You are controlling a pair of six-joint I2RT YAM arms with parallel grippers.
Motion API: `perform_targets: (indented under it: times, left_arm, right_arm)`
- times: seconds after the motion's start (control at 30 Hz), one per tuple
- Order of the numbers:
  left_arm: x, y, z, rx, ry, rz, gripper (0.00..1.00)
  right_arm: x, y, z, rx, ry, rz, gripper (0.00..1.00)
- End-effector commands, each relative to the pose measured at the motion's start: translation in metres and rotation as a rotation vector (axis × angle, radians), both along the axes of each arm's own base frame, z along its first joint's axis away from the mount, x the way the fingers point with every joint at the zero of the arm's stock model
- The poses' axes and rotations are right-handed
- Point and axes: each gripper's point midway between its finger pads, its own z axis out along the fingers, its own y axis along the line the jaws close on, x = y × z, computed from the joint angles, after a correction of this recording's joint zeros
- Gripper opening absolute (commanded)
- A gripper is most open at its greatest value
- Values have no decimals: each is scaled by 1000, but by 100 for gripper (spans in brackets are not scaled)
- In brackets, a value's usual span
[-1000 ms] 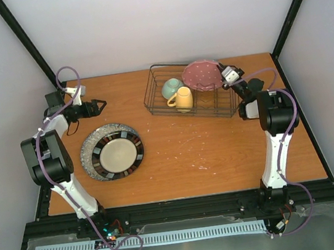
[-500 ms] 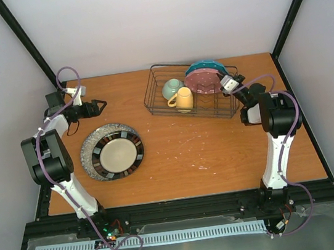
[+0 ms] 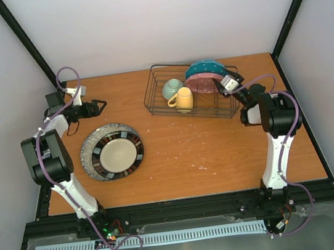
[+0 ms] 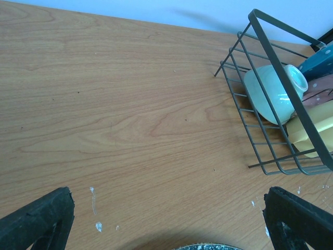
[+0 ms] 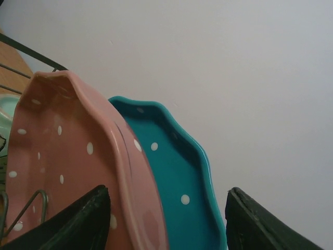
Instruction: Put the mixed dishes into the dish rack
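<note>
parting since before, right fingers [image 5: 78, 219] free pink plate [image 5: 57, 156] in rack [image 4: 270, 52]; left fingers [image 4: 36, 219] wide.

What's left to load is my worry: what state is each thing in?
dish rack: holds four dishes.
yellow mug: in the rack.
pale green bowl: in the rack, upside down.
pink white-dotted plate: on edge in the rack.
teal white-dotted plate: on edge behind it.
grey speckled plate: flat on the table.
dark-rimmed cream plate: flat on it.
left gripper: open, empty.
right gripper: open, at the plates' rims.

Left arm [image 3: 47, 157], right arm [image 3: 277, 114]: jaws spread.
</note>
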Motion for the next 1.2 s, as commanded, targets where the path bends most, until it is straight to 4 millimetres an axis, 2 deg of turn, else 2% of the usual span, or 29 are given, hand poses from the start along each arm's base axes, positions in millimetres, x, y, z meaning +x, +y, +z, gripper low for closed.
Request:
perform_targets:
  times: [0.0, 0.3, 0.4, 0.5, 0.67, 0.8, 0.93, 1.07, 1.17]
  left_arm:
    - [5, 5, 12, 1, -30, 12, 100]
    - [8, 6, 18, -5, -51, 28, 100]
    - [8, 7, 22, -2, -57, 34, 100]
    - [9, 9, 28, -2, -66, 53, 100]
    - [8, 17, 41, -40, -72, 84, 100]
    - [-1, 31, 40, -32, -29, 125, 100]
    - [-15, 40, 22, -11, 67, 150, 100]
    - [-28, 40, -2, -8, 166, 148, 100]
    - [-38, 35, -7, -7, 181, 134, 100]
  right_arm:
    - [-12, 0, 28, 13, -79, 8, 61]
    - [-33, 8, 24, 11, -78, 19, 65]
    - [-43, 8, 30, 41, -94, -1, 65]
    - [-54, 9, 41, 68, -118, -32, 65]
    - [-71, 17, 74, 89, -178, -12, 67]
    - [-80, 27, 97, 124, -207, 29, 66]
    - [-93, 56, 99, 148, -193, 98, 65]
    - [-114, 107, 93, 218, -126, 172, 65]
    - [-132, 140, 95, 382, 26, 264, 61]
